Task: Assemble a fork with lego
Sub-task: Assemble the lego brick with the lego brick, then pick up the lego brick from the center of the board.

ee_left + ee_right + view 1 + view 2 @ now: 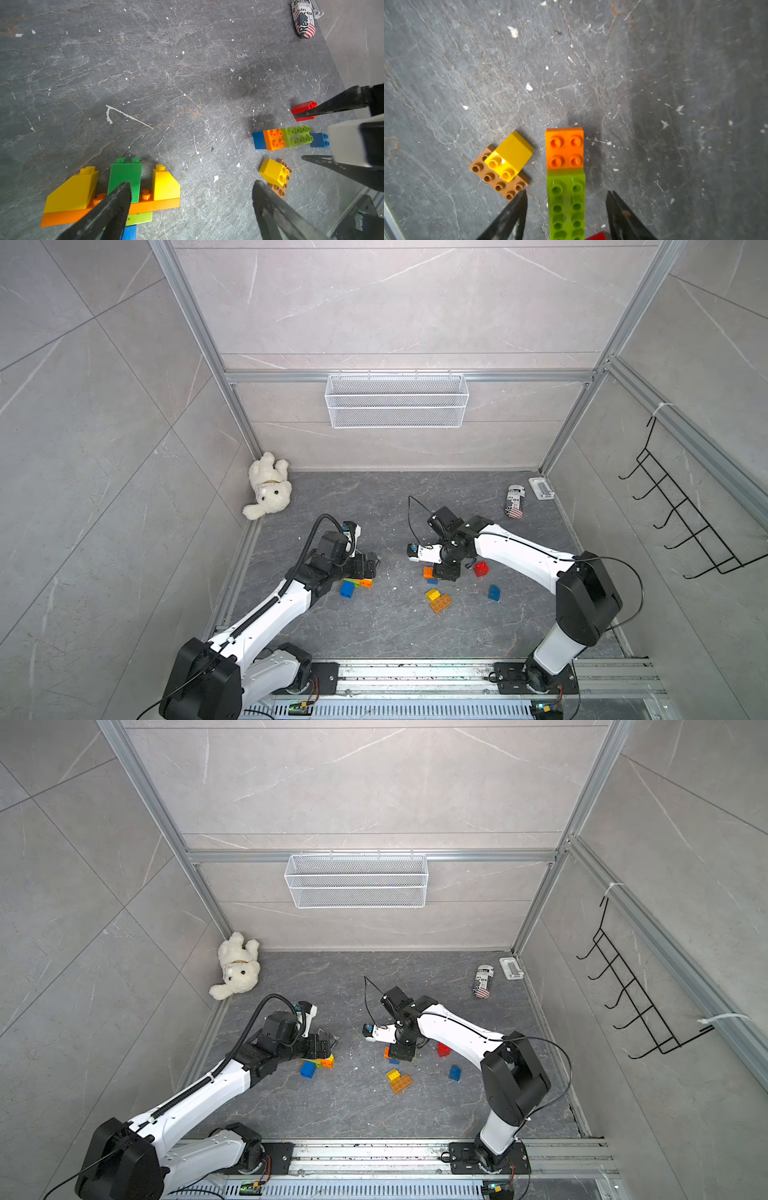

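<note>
left gripper (pixel 191 186): fingers wide apart, empty, over pronged lego piece (pixel 164 187)
right gripper (pixel 566 192): fingers apart, flanking lime brick (pixel 566 209), not clamped

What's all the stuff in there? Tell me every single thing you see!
teddy: one, white, far left corner
basket: one, white wire, back wall
hook rack: one, black, right wall
can: one, flag print, lying far right
clip: one, white, far right corner
table: one, dark grey
build: one, orange base with two yellow slopes and a green brick, left of middle
strip: one, blue-orange-lime, right of middle
yellow brick: one, on the brown plate
brown plate: one, beside the strip
red brick: one, right of the strip
blue brick: one, alone near the red brick
left claw: one, black, open, by the build
right claw: one, black, open, either side of the strip
</note>
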`<state>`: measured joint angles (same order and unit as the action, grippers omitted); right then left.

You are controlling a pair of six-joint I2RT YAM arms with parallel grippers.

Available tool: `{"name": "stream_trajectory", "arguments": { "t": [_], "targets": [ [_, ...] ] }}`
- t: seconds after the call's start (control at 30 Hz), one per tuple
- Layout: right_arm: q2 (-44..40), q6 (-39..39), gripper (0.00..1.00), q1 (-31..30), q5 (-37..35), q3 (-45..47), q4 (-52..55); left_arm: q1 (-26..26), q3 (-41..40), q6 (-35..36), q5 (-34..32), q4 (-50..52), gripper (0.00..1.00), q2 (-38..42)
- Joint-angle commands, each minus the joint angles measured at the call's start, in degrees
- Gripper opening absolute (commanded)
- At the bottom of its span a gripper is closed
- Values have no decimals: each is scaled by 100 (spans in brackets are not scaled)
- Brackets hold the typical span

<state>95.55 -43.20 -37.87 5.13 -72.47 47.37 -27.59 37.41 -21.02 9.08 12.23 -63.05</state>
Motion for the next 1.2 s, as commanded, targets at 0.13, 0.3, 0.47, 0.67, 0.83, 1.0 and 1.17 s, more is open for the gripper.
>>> {"name": "stream_trajectory", "arguments": {
  "t": [0.13,0.3,0.47,0.67,0.83,1.0,1.17],
  "targets": [
    [-852,507,59,-135,-28,142,576,26,-143,32,20,69,93,276],
    [-1222,869,51,-529,-51,716,668,26,-296,-13,41,-40,93,387],
    [-1518,959,50,-937,-319,1292,666,26,-627,-191,124,-389,93,513],
    [-1346,827,53,-1102,-569,1634,254,26,-744,-210,230,-526,93,610],
    [-871,679,51,-1125,-733,1746,-180,26,-600,-49,234,-332,94,554],
    [-323,533,52,-1113,-758,1769,-578,29,-521,-9,228,-305,94,445],
    [-149,590,53,-1021,-784,1801,-866,35,-360,27,249,-328,94,200]
  ]
}}
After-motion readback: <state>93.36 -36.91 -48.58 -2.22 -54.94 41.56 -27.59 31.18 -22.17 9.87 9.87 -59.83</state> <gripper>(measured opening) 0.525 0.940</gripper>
